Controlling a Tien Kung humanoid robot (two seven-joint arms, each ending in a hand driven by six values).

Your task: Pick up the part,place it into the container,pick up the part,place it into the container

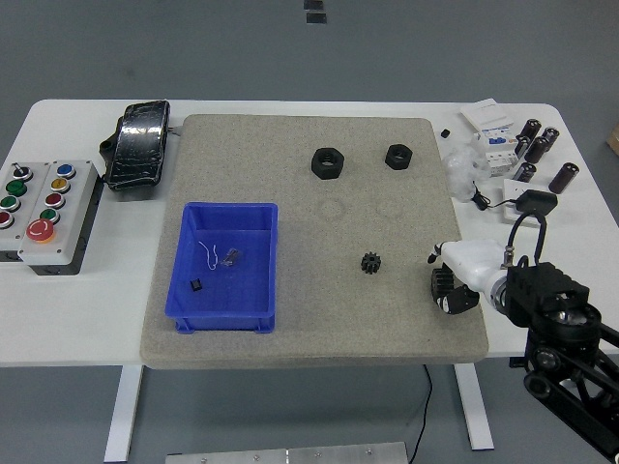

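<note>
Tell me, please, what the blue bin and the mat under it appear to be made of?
The blue bin looks like moulded plastic: uniform colour, slightly glossy walls, rolled rim. The mat seems to be felt or a similar fibrous fabric, grey-beige and matte, with faint ring imprints pressed into it.
</note>
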